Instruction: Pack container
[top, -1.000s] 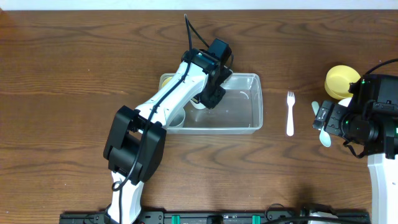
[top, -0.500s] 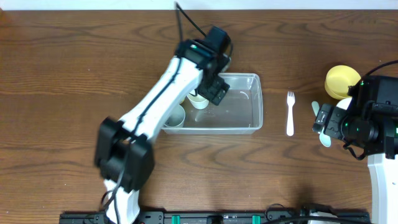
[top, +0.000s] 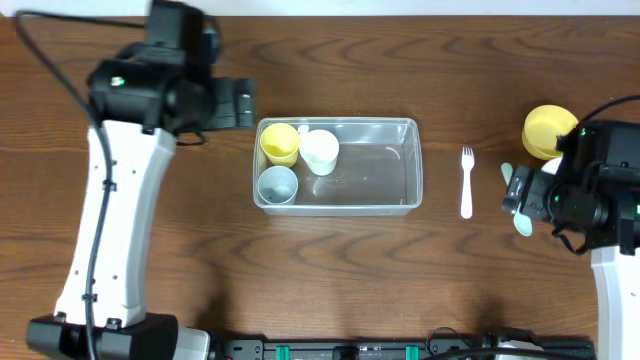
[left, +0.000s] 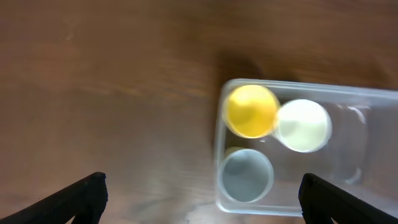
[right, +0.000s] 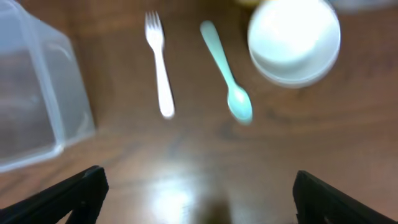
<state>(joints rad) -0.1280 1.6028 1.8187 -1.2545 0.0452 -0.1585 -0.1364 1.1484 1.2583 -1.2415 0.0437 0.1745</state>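
The clear container (top: 385, 178) lies mid-table. Its left end holds a yellow cup (top: 280, 143), a white cup (top: 319, 151) and a pale-blue cup (top: 277, 184). My left gripper (top: 245, 105) hovers open and empty just beyond the tub's upper-left corner. The left wrist view looks down on the container's (left: 219, 155) rim, with the yellow cup (left: 250, 110), white cup (left: 303, 124) and blue cup (left: 247, 175) inside; the left gripper (left: 202, 194) spans wide. My right gripper (top: 512, 192) stands open at the right; in its own view the right gripper (right: 199, 186) holds nothing.
A white fork (top: 466, 182) lies right of the tub. A teal spoon (right: 227, 71) and a white bowl (right: 294, 38) lie beyond it, and a yellow bowl (top: 548, 130) sits at the far right. The container's corner (right: 37, 99) shows at the left of the right wrist view.
The left arm has pulled out of the container and swung up and left, its jaws opening; the white cup stays in the tub. The right arm has barely moved.
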